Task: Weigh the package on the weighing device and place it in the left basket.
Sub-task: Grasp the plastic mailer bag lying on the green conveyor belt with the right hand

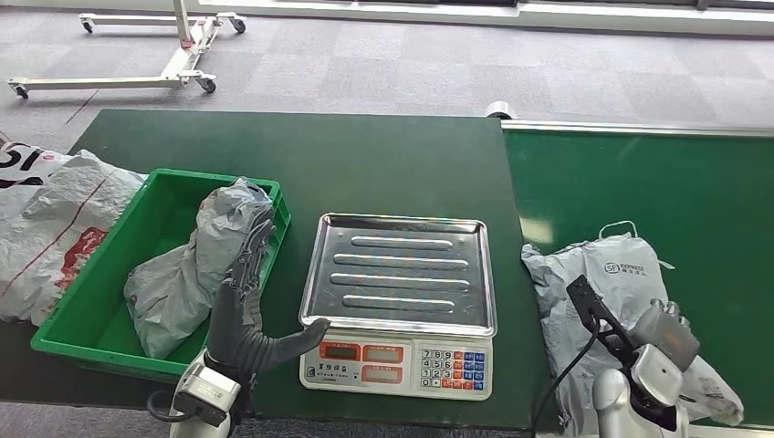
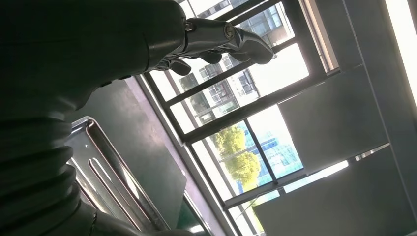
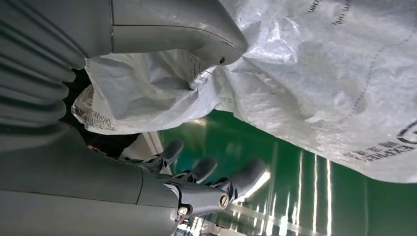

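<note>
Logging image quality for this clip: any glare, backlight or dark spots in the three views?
Head view: evenly lit, glare streaks on the scale's steel tray. Left wrist view: strongly backlit by bright windows, so the left hand is nearly a silhouette. Right wrist view: sharp, light stripes reflected on the green belt beneath the grey package.

The right hand [image 3: 147,118] has its thumb over the grey package [image 3: 305,78], fingers [image 3: 246,174] spread below on the green belt [image 3: 314,191].
</note>
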You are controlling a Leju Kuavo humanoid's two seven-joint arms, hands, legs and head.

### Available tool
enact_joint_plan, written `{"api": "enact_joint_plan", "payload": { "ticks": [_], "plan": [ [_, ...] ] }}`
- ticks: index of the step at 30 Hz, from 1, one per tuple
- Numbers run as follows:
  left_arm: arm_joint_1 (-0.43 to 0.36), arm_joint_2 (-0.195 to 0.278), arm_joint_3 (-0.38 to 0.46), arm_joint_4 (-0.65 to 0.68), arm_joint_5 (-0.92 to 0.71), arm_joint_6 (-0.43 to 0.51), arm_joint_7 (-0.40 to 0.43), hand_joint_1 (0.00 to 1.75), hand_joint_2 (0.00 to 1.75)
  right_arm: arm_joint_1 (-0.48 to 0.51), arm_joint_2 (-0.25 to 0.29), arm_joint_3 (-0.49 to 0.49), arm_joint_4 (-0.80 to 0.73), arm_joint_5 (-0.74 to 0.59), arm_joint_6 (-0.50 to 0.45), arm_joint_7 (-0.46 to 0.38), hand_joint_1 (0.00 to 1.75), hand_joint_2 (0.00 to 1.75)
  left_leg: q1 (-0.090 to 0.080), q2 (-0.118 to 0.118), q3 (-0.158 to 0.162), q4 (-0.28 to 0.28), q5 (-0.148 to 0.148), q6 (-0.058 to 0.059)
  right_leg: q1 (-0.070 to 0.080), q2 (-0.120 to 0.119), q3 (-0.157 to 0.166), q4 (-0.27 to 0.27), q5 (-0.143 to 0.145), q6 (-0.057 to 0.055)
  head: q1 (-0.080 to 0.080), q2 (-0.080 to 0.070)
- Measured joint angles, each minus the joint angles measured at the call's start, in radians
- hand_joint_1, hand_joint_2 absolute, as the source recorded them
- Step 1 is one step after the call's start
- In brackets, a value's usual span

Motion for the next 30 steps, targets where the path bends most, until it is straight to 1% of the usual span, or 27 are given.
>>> {"api": "enact_joint_plan", "payload": {
  "ticks": [8,13,17,19,21,25,26,28,30],
  "plan": [
    [0.002,-0.011,0.008,0.005,-0.004,-0.008,0.0,0.0,1.75,0.005,-0.013,-0.024,0.048,0.0,0.019,0.07,0.0,0.0,0.0,0.0,0.0,0.0,0.0,0.0,0.001,0.0,0.0,0.0,-0.001,0.0,0.0,0.0],
    [0.002,-0.015,0.009,0.015,-0.004,-0.004,0.0,0.0,1.75,0.029,-0.013,-0.045,0.058,0.0,0.061,0.034,0.0,0.0,0.0,0.0,0.0,0.0,0.0,0.0,0.0,0.0,0.0,0.0,-0.001,0.0,0.0,0.0],
    [0.002,-0.015,0.008,0.024,-0.004,-0.003,0.0,0.0,1.75,0.042,-0.012,-0.053,0.063,0.0,0.072,0.02,0.0,0.0,0.0,0.001,0.0,0.0,0.0,0.0,0.0,0.001,0.0,0.0,-0.001,0.0,0.0,0.0],
    [0.002,-0.015,0.008,0.027,-0.004,-0.003,0.0,0.0,1.75,0.044,-0.012,-0.055,0.065,0.0,0.074,0.017,0.0,0.87,0.0,0.001,0.0,0.0,0.0,0.0,0.0,0.001,0.0,0.0,-0.001,0.0,0.0,0.0],
    [0.002,-0.015,0.009,0.029,-0.004,0.002,0.0,0.0,1.75,0.044,-0.01,-0.057,0.067,-0.018,0.094,-0.021,0.0,1.75,0.0,0.001,0.0,0.0,0.0,0.0,0.0,0.001,0.0,0.0,-0.001,0.0,0.0,0.0],
    [0.005,-0.014,0.008,0.029,0.0,0.025,0.0,0.0,1.75,0.054,-0.004,-0.045,0.074,-0.103,0.16,-0.217,0.0,1.75,0.0,0.001,0.0,0.0,0.0,0.0,0.0,0.001,0.0,0.0,-0.001,0.0,0.0,0.0],
    [0.007,-0.013,0.008,0.029,0.002,0.029,0.0,0.0,1.75,0.058,-0.001,-0.033,0.075,-0.119,0.165,-0.247,0.0,1.75,0.0,0.001,0.0,0.0,0.0,0.0,0.001,0.002,0.0,0.0,-0.001,0.0,0.0,0.0],
    [0.008,-0.011,0.009,0.028,0.004,0.032,0.0,0.0,1.75,0.068,0.001,-0.003,0.071,-0.145,0.172,-0.275,0.0,1.75,0.0,0.001,0.0,0.0,0.0,0.0,0.001,0.002,0.0,0.0,-0.001,0.0,0.0,0.0],
    [0.008,-0.01,0.009,0.026,0.004,0.03,0.0,0.0,1.75,0.074,0.002,0.029,0.061,-0.165,0.18,-0.28,0.0,1.75,0.0,0.002,0.0,0.0,0.0,0.0,0.001,0.002,0.0,0.0,-0.001,0.0,0.0,0.0]
  ]
}}
